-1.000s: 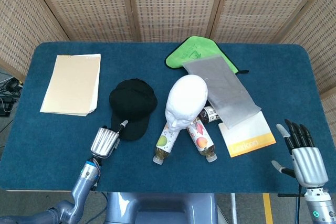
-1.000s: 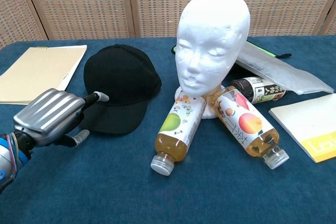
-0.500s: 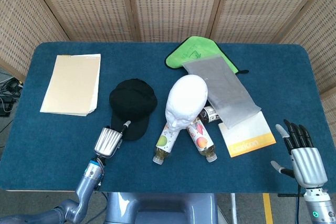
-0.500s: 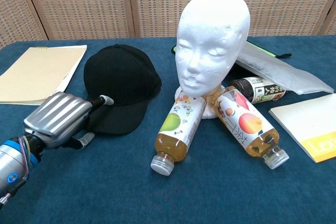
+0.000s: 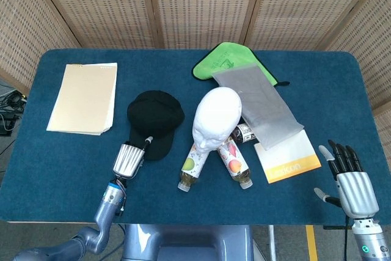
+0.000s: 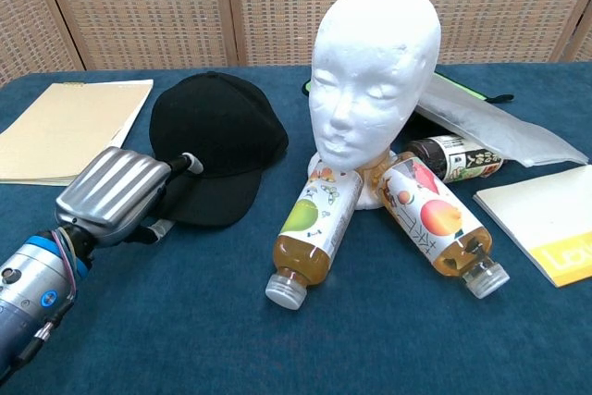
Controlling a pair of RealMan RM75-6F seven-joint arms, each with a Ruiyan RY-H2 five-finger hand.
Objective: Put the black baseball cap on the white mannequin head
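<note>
On the blue tabletop (image 5: 73, 175), a manila folder (image 5: 84, 97) is seen far left of the grey pouch (image 5: 259, 102), which overlaps a green cloth (image 5: 227, 60); three bottles (image 5: 191, 166) and a booklet (image 5: 290, 157) lie nearer.

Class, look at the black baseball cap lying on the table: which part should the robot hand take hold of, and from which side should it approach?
Probably the brim of the black baseball cap. It lies flat and thin, pointing toward the robot, so fingers can pinch it top and bottom, whereas the crown is soft and rounded. Come in from the near side, where the left robot hand already is, away from the white mannequin head.
</note>
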